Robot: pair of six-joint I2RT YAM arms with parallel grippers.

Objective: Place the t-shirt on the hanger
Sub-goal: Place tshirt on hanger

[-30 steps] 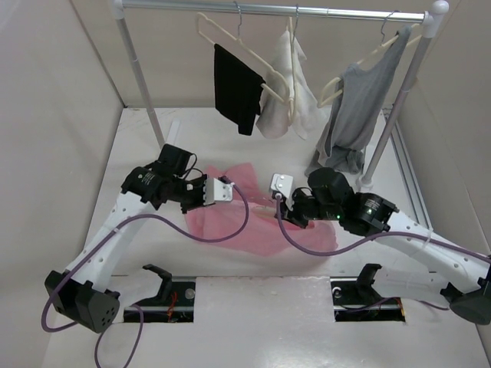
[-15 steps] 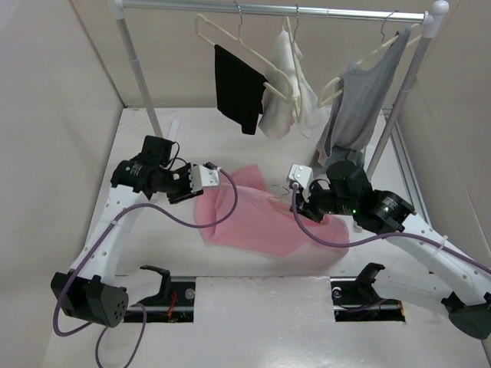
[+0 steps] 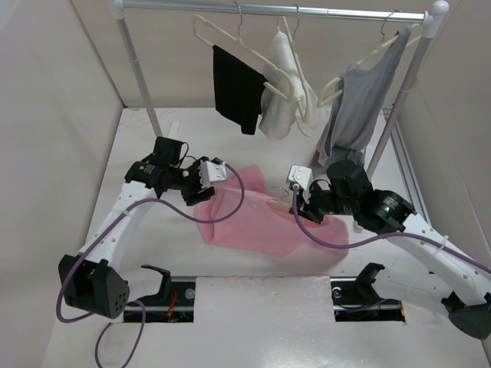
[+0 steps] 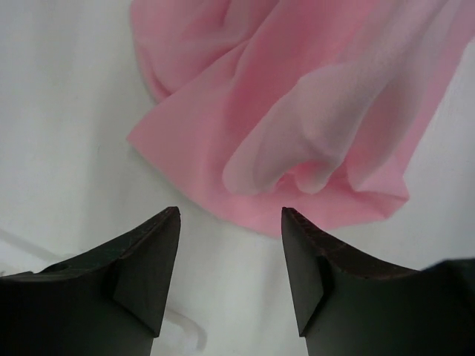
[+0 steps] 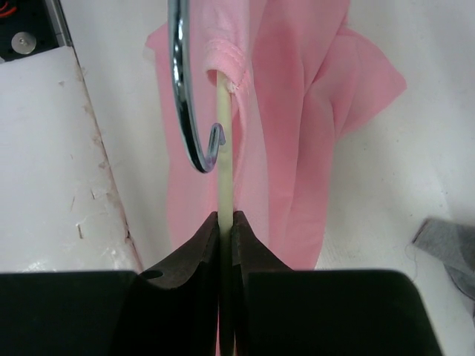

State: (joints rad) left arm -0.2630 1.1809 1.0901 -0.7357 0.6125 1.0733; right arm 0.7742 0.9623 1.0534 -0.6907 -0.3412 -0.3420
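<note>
The pink t-shirt point(image 3: 261, 222) lies bunched on the white table between the arms. My right gripper point(image 5: 226, 219) is shut on the cream bar of the hanger point(image 5: 224, 141). The bar runs up into the hemmed opening of the t-shirt point(image 5: 297, 111), and the metal hook point(image 5: 180, 89) curves just left of it. In the top view my right gripper point(image 3: 305, 205) is at the t-shirt's right edge and most of the hanger is hidden in the fabric. My left gripper point(image 4: 230, 215) is open and empty, well above the table, close to a folded edge of the t-shirt point(image 4: 312, 111). In the top view it point(image 3: 203, 193) is at the t-shirt's left side.
A rail across the back carries like hangers with a black garment point(image 3: 238, 88), a white garment point(image 3: 280, 96) and a grey top point(image 3: 357, 107). Its posts point(image 3: 142, 84) point(image 3: 391, 130) stand on the table. The grey top's hem point(image 5: 449, 248) lies near my right gripper. Walls close in on both sides.
My right gripper moved back and to the right with the hanger, dragging the t-shirt, then held still. My left gripper pulled back off the t-shirt and then shifted slightly right.
</note>
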